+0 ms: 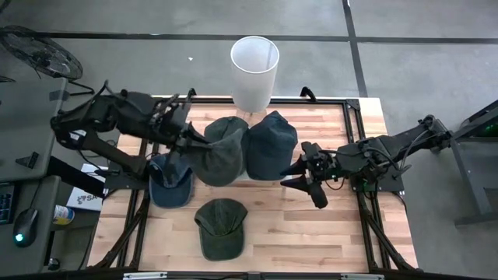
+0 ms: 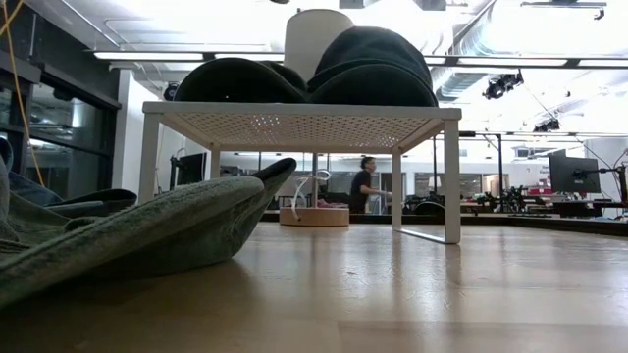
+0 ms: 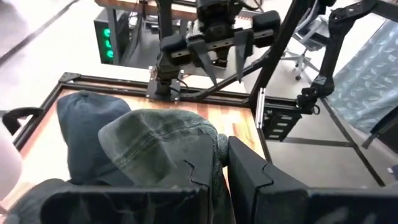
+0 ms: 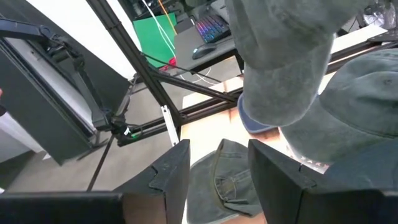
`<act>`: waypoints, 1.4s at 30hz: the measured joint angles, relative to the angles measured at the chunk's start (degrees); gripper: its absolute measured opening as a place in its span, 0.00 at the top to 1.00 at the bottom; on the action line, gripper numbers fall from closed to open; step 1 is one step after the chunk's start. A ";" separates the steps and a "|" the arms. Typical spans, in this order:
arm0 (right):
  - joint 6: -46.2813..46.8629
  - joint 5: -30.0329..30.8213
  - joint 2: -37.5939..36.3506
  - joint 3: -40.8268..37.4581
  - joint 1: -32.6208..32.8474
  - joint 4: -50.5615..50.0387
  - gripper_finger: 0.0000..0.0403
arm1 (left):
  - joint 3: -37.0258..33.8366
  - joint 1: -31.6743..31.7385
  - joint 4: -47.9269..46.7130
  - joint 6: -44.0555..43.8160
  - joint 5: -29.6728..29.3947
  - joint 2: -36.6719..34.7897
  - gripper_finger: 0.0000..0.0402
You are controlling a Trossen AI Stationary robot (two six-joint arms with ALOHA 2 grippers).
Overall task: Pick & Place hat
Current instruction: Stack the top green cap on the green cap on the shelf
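In the high view the left gripper (image 1: 189, 141) is a little left of the middle of the frame, and its fingers are closed narrow on the edge of a grey-green cap (image 1: 220, 152), which it holds over the white rack near the far side of the table (image 1: 342, 225). In the left wrist view the same cap (image 3: 165, 152) hangs in front of the two dark fingers (image 3: 249, 180), with its cloth pinched between them. Just to the right of it, touching it, a dark blue-grey cap (image 1: 271, 144) sits on the rack. A blue cap (image 1: 170, 183) lies on the table partly under the held cap, to the lower left of it. A dark green cap (image 1: 220, 226) lies alone on the wood in the lower middle of the frame. The right gripper (image 1: 305, 180) is right of the middle, beside the blue-grey cap, and its fingers are spread apart and hold nothing. A white bucket (image 1: 254, 71) stands at the far edge of the table at the upper middle. In the low view the white rack (image 2: 299, 123) carries two dark caps on top of it.
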 joint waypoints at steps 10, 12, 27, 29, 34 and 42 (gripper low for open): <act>0.15 0.39 0.00 0.00 0.00 0.02 0.62 | -0.04 14.17 -0.54 3.57 19.41 0.38 0.95; 0.15 0.40 0.00 0.00 0.00 0.02 0.62 | -0.04 16.48 -0.69 3.99 22.76 0.33 0.95; 0.17 2.95 0.04 0.02 0.00 0.09 0.62 | -6.62 27.07 2.45 5.60 38.26 0.45 0.95; 0.17 2.95 0.04 0.02 -0.02 0.09 0.62 | -7.42 27.77 3.47 5.56 39.73 0.43 0.95; 0.17 2.95 0.04 0.02 -0.02 0.09 0.62 | -9.83 27.95 4.65 5.36 40.63 0.35 0.95; 0.17 3.01 0.04 0.02 -0.01 0.09 0.62 | -13.43 27.95 7.24 4.73 40.95 0.37 0.95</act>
